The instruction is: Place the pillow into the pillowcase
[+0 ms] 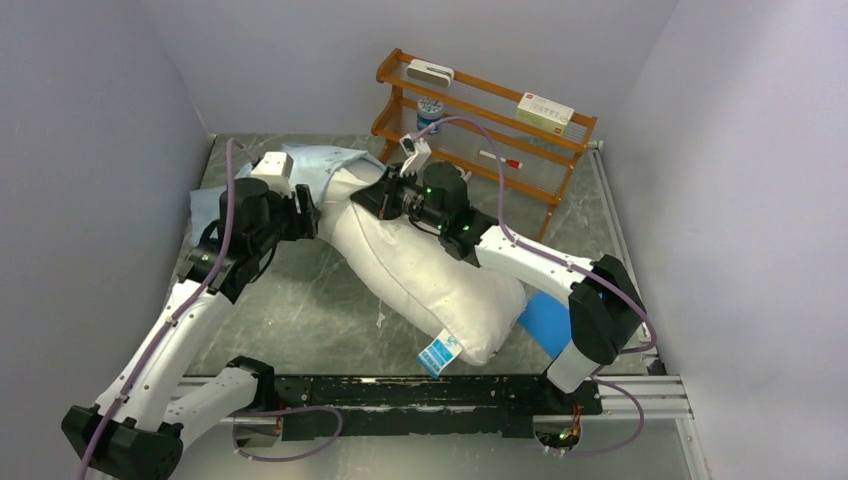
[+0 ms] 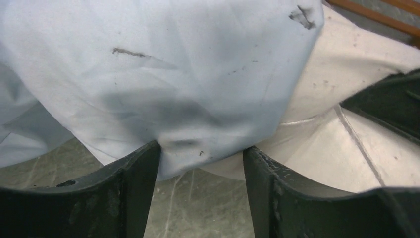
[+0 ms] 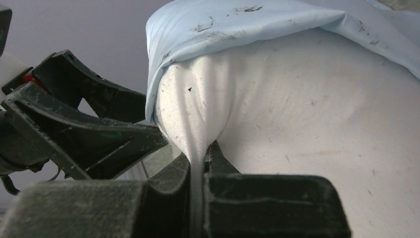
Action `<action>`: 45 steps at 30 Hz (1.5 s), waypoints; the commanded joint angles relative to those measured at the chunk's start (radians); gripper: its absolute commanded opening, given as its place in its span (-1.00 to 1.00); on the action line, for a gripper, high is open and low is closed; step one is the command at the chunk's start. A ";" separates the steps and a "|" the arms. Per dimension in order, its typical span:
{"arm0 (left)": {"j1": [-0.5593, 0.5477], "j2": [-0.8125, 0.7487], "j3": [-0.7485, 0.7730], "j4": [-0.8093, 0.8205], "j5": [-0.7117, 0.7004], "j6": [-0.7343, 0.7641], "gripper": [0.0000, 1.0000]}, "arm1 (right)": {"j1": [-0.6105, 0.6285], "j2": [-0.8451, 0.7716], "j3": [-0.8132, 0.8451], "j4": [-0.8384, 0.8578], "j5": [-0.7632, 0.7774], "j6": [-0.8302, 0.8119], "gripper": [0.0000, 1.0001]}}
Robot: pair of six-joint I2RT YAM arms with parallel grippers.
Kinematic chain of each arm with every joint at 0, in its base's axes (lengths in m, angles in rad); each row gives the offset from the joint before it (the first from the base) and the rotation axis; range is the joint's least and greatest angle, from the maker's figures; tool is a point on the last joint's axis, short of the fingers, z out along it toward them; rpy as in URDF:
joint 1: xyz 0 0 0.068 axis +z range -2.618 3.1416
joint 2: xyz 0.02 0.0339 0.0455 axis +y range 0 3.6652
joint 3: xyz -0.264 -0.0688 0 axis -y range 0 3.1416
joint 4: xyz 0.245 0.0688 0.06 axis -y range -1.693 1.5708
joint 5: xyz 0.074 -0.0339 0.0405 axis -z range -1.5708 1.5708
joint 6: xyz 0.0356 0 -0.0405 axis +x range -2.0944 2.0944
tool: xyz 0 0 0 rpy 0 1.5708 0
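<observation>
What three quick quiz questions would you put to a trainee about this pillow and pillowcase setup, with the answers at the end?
1. True or false: the right gripper is shut on a pinch of the pillow.
2. Which end of the pillow is inside the pillowcase? A) the end with the tag B) the far end C) neither
3. Fill in: the flat sheet beside the pillow's near end is ___ in colour.
Key: 1 true; 2 B; 3 blue.
</observation>
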 commanded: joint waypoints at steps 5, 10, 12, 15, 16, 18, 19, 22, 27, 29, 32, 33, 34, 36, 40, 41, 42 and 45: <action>-0.066 0.016 0.028 0.110 -0.137 0.057 -0.54 | -0.004 -0.024 0.003 0.226 -0.011 0.064 -1.00; -0.120 0.010 0.147 0.051 -0.038 0.020 -0.90 | -0.003 0.008 -0.037 0.239 -0.050 0.052 -1.00; -0.132 0.004 0.163 0.059 0.040 0.006 -0.91 | -0.003 0.015 -0.053 0.256 -0.048 0.056 -1.00; -0.135 0.004 0.146 0.129 0.177 -0.018 -0.91 | -0.001 0.030 -0.045 0.275 -0.042 0.069 -1.00; -0.136 0.010 0.140 0.151 0.215 -0.024 -0.91 | -0.001 0.037 -0.038 0.279 -0.037 0.072 -1.00; -0.137 0.026 0.132 0.182 0.296 -0.032 -0.91 | -0.001 0.054 -0.014 0.279 -0.027 0.073 -1.00; -0.138 0.035 0.131 0.193 0.333 -0.033 -0.91 | -0.001 0.063 -0.003 0.277 -0.023 0.072 -1.00; -0.144 0.061 0.136 0.191 0.404 -0.040 -0.90 | -0.001 0.073 0.003 0.300 0.021 0.079 -1.00; -0.145 0.063 0.076 0.244 0.602 -0.097 -0.91 | -0.019 0.065 -0.021 0.356 0.127 0.115 -1.00; -0.145 0.064 0.066 0.264 0.674 -0.129 -0.90 | -0.024 0.052 -0.034 0.377 0.165 0.124 -1.00; -0.145 0.054 0.077 0.294 0.744 -0.176 -0.91 | -0.037 0.018 -0.069 0.404 0.199 0.128 -1.00; -0.145 0.048 0.083 0.311 0.756 -0.195 -0.91 | -0.043 0.007 -0.078 0.405 0.203 0.124 -1.00; -0.145 0.042 0.089 0.328 0.762 -0.213 -0.91 | -0.047 -0.006 -0.085 0.402 0.205 0.119 -1.00; -0.144 0.036 0.101 0.353 0.767 -0.242 -0.90 | -0.051 -0.028 -0.108 0.407 0.208 0.111 -1.00; -0.145 0.051 0.112 0.303 0.747 -0.223 -0.90 | -0.043 -0.055 -0.120 0.393 0.072 0.041 -1.00; -0.145 0.055 0.119 0.264 0.722 -0.204 -0.90 | -0.033 -0.062 -0.133 0.377 0.028 0.004 -1.00; -0.145 0.056 0.131 0.216 0.692 -0.183 -0.90 | -0.021 -0.071 -0.151 0.353 -0.002 -0.037 -1.00; -0.145 0.022 0.158 0.141 0.581 -0.151 -0.59 | 0.007 -0.072 -0.178 0.224 -0.090 -0.150 -1.00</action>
